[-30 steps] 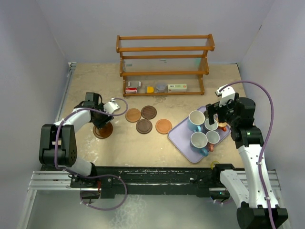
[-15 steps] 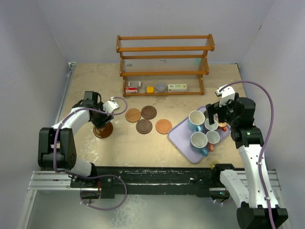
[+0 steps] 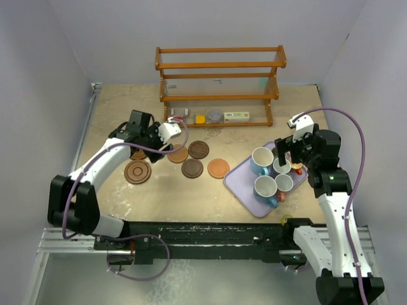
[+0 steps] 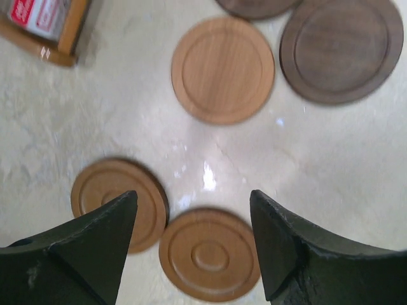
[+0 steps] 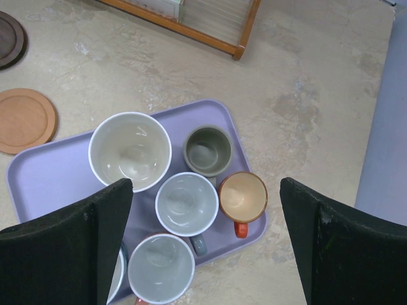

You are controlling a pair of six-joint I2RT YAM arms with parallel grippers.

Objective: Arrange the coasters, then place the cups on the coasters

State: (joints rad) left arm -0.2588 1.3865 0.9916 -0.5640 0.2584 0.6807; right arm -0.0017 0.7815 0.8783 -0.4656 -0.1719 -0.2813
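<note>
Honestly, nothing here is legible. The closest thing is a small red-and-white box (image 4: 32,16) on the bottom shelf of the wooden rack (image 4: 70,28), ahead of the left jaws and off to their left. There's white lettering on the red patch, but it's way too blurred to make out. From above, a longer white box (image 3: 236,117) with green and red print sits further along the same shelf, well beyond both sets of jaws, and that print is too tiny to read as well.
</note>
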